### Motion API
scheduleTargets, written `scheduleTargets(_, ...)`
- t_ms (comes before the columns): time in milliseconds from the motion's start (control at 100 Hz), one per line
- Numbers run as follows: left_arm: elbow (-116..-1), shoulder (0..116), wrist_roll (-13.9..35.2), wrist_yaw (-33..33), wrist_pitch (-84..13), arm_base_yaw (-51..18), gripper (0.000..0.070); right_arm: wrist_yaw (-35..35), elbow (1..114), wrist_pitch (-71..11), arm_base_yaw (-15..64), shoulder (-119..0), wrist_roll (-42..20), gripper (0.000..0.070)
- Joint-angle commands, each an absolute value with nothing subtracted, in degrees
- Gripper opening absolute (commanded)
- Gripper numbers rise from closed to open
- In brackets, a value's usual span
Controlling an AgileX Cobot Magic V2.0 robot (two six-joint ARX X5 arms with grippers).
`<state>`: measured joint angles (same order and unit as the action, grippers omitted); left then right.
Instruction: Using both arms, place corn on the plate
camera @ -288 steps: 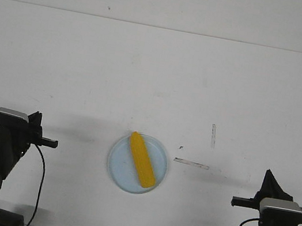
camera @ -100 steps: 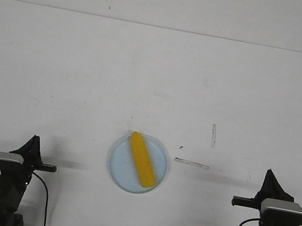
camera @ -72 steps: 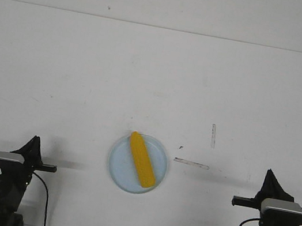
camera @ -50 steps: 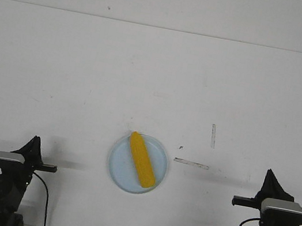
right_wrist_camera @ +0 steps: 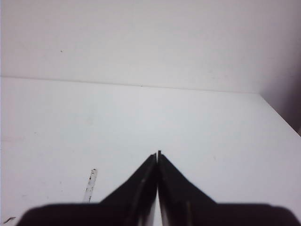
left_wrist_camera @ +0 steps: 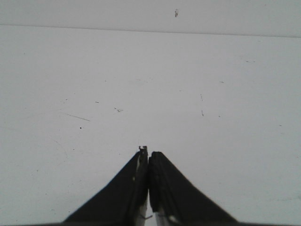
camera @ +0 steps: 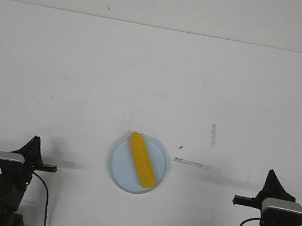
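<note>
A bright yellow corn (camera: pixel 142 159) lies slantwise in the pale blue plate (camera: pixel 119 169) near the table's front middle. My left gripper (camera: pixel 34 140) sits at the front left corner, well left of the plate, shut and empty; its closed tips show in the left wrist view (left_wrist_camera: pixel 148 153) over bare table. My right gripper (camera: pixel 272 173) sits at the front right corner, well right of the plate, shut and empty; its closed tips show in the right wrist view (right_wrist_camera: pixel 158 153). Neither wrist view shows the corn or the plate.
Two short strips of worn tape mark the white table right of the plate, one flat (camera: pixel 191 163) and one upright (camera: pixel 213 135); the upright one shows in the right wrist view (right_wrist_camera: pixel 90 184). The table's far edge meets a white wall.
Since 2.9 s ago my left arm has folded down and back to the front left corner. In the last second nothing has visibly moved. The corn stays on the plate.
</note>
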<state>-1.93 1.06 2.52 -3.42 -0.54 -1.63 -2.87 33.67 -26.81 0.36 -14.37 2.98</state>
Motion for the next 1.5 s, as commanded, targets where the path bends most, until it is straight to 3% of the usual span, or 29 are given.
scheduleTargets(0,-0.8,1.0,2.6,-3.4,0.1,-1.6,0.0001,-3.0,34.1,-26.2,0.3,-14.3,2.4,0.0006)
scheduleTargets(130,-0.8,1.0,2.5,-3.4,0.1,-1.6,0.0001,-3.5,34.0,-24.7,0.1,-14.3,4.9,0.0006)
scheduleTargets(260,-0.8,1.0,2.5,-3.4,0.1,-1.6,0.0001,-3.2,30.7,-22.0,-0.5,-13.9,3.0,0.0006)
scheduleTargets(560,-0.8,1.0,2.6,-3.4,0.1,-1.6,0.0001,4.3,10.5,-9.6,-1.1,-4.1,2.8,0.0006)
scheduleTargets(720,-0.8,1.0,2.5,-3.4,0.1,-1.6,0.0,4.6,0.4,-4.4,-1.2,-0.1,2.1,0.0006)
scheduleTargets(770,-0.8,0.9,2.5,-3.4,0.1,-1.6,0.0001,4.6,0.7,-6.9,-1.2,-0.1,1.6,0.0006)
scheduleTargets(1490,-0.8,1.0,2.6,-3.4,0.1,-1.6,0.0001,4.5,0.7,-2.8,-1.1,-0.1,-0.2,0.0006)
